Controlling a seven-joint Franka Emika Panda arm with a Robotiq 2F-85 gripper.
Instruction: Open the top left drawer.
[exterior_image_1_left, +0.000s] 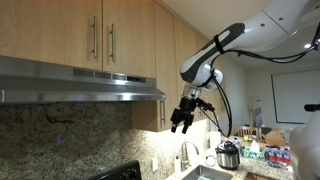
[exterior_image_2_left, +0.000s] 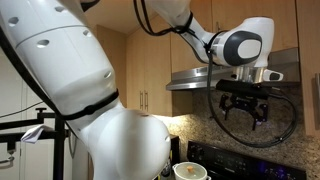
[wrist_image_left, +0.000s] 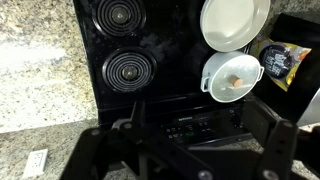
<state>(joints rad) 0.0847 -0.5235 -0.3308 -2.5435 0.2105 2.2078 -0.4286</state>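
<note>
Arm enters from the upper right in an exterior view, white links reaching across toward the cabinets, black wrist bent downward so the tool (exterior_image_1_left: 183, 121) hangs below the range hood (exterior_image_1_left: 80, 82) line, pointing down over the worktop (exterior_image_1_left: 255, 175). In an exterior view the large white arm body fills the left and centre of the frame; the forearm loops in from the top and ends at the grey wrist, with the tool (exterior_image_2_left: 245, 112) hanging just beneath the hood (exterior_image_2_left: 215, 80). Tool state: jaws stand apart, wide, nothing between them; both dark fingers are seen separated in both exterior views. The top left drawer (exterior_image_1_left: 50, 30) is the short light-wood door above the hood, closed flush, its slim silver bar handle (exterior_image_1_left: 95, 38) vertical at its right edge, just beside the matching door's handle (exterior_image_1_left: 111, 42). It lies above and to the left of the tool, well apart, hood between them; no contact. Wrist view looks straight down on a black stove (wrist_image_left: 150, 60) with two coil burners, granite to its left; a white pot (wrist_image_left: 232, 78) and a white pan (wrist_image_left: 235, 22) sit at the stove's right side, a dark packet (wrist_image_left: 280, 62) beside them. Packet print too small to read. A steel pot (exterior_image_1_left: 229, 156) stands near the sink faucet (exterior_image_1_left: 186, 152).
</note>
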